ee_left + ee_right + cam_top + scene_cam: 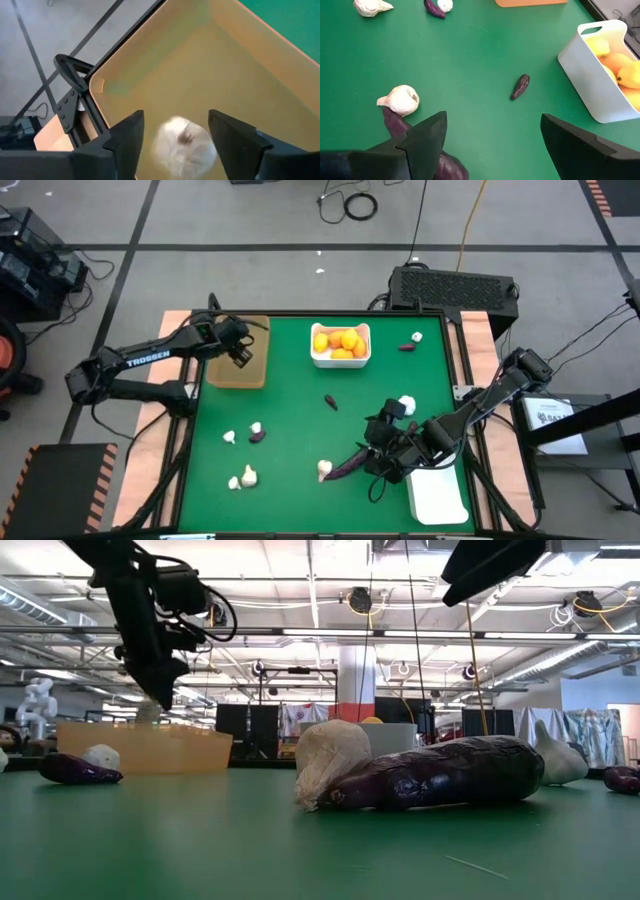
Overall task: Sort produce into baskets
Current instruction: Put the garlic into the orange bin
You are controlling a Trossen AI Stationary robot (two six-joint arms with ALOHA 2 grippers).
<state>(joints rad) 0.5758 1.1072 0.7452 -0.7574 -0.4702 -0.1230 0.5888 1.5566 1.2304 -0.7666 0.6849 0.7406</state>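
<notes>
While a garlic (184, 145) drops from the wide left gripper (175, 145) over the tray (240, 75), the stiff, light eggplant (350, 465) beside the open right gripper (392, 452) is best taken mid-body.

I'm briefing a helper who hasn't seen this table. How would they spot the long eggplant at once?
Start at the empty white bin in the table's near right corner, under the right arm. Just left of it, by the open right gripper, lies the long eggplant, a garlic bulb touching its tip. It is far longer than the tiny purple pieces scattered elsewhere.
</notes>
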